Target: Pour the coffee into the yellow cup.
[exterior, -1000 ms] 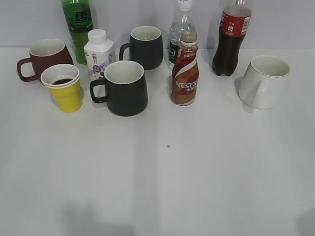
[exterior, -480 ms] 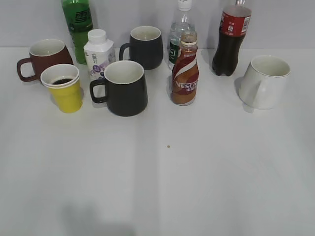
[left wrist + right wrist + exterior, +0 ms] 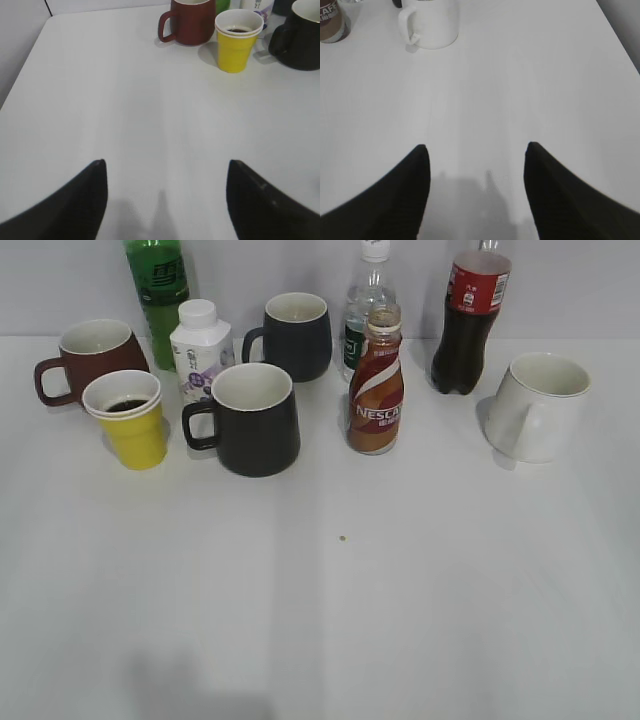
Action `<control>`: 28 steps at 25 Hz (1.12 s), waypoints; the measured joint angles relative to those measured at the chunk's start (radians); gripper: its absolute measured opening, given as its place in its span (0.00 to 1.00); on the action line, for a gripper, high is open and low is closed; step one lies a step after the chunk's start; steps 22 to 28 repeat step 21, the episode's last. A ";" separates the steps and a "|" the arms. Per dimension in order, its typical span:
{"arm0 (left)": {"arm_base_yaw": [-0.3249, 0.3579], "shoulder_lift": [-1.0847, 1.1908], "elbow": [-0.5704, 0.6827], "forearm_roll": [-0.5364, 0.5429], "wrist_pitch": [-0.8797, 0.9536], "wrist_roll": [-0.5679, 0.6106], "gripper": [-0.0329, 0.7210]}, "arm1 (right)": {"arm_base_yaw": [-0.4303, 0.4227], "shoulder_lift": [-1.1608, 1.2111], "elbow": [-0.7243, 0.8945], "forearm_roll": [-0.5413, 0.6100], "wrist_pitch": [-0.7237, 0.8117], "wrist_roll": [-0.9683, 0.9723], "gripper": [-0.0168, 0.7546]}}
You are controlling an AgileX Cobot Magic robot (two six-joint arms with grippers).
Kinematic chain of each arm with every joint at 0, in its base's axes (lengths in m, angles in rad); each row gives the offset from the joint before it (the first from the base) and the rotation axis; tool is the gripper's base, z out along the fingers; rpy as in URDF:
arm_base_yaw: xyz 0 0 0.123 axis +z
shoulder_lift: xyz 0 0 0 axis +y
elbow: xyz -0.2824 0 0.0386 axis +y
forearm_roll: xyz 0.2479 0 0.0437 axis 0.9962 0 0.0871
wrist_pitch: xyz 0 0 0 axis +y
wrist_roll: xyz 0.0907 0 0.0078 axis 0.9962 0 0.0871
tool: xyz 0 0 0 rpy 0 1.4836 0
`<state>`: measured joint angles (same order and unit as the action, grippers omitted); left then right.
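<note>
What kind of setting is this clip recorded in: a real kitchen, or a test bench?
Most likely a staged test bench, not a kitchen. A plain white table stands against a bare grey wall, and drinks and cups are lined up in rows: the coffee bottle, a cola bottle, the yellow cup, several mugs.

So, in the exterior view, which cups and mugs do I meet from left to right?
Maroon mug → yellow cup → nearer black mug → farther dark mug → white mug.
</note>
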<state>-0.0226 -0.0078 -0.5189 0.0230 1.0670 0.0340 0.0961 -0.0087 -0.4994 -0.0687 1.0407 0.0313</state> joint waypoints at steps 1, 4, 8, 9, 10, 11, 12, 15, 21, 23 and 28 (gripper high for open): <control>0.000 0.000 0.000 0.000 0.000 0.000 0.79 | 0.000 0.000 0.000 0.000 0.000 0.000 0.60; 0.000 0.000 0.000 0.000 0.000 0.001 0.79 | 0.000 0.000 0.000 0.000 0.000 0.000 0.60; 0.000 0.000 0.000 0.000 0.000 0.001 0.79 | 0.000 0.000 0.000 0.000 0.000 0.000 0.60; 0.000 0.000 0.000 0.000 0.000 0.001 0.79 | 0.000 0.000 0.000 0.000 0.000 0.000 0.60; 0.000 0.000 0.000 0.000 0.000 0.001 0.79 | 0.000 0.000 0.000 0.000 0.000 0.000 0.60; 0.000 0.000 0.000 0.000 0.000 0.001 0.79 | 0.000 0.000 0.000 0.000 0.000 0.000 0.60; 0.000 0.000 0.000 0.000 0.000 0.001 0.79 | 0.000 0.000 0.000 0.000 0.000 0.000 0.60; 0.000 0.000 0.000 0.000 0.000 0.001 0.79 | 0.000 0.000 0.000 0.000 0.000 -0.001 0.60; 0.000 0.000 0.000 0.000 0.000 0.001 0.79 | 0.000 0.000 0.000 0.000 0.000 -0.001 0.60; 0.000 0.000 0.000 0.000 0.000 0.001 0.79 | 0.000 0.000 0.000 0.000 0.000 -0.001 0.60; 0.000 0.000 0.000 0.000 0.000 0.001 0.79 | 0.000 0.000 0.000 0.000 0.000 -0.001 0.60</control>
